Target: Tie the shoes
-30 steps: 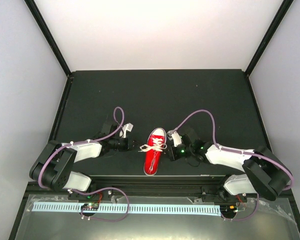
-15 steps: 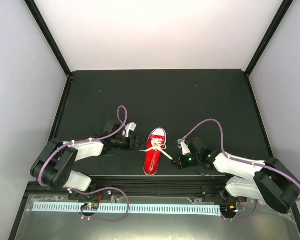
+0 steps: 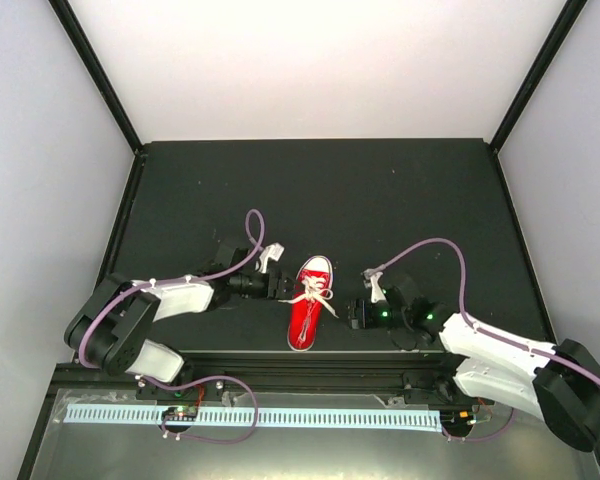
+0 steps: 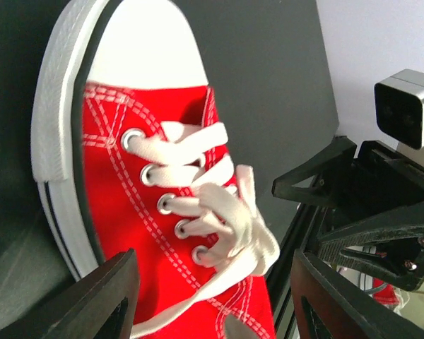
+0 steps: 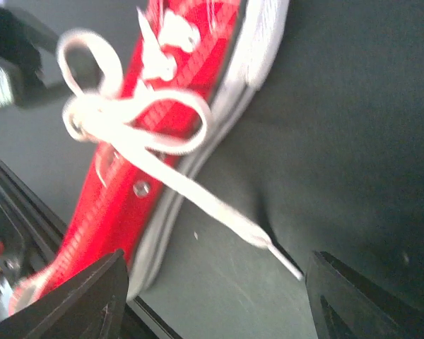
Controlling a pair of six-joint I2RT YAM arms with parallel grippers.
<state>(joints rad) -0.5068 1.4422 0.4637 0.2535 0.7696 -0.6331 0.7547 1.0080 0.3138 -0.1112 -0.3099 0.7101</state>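
i see left gripper (image 3: 282, 287) and right gripper (image 3: 356, 313) both spread wide, flanking the sneaker (image 3: 309, 305); its laces (image 4: 230, 212) seem knotted, though it's blurry.

Worktop (image 3: 320, 190): matte black, stretching back to the far wall.
Back wall (image 3: 320, 60): plain white, glowing under even light.
Side walls (image 3: 30, 200): pale grey panels are flanking the left and right edges.
Posts (image 3: 98, 75): black struts are rising from the far corners.
Near edge: a black rail (image 3: 310, 360) is running along it, with a white perforated strip (image 3: 310, 418) lying below.
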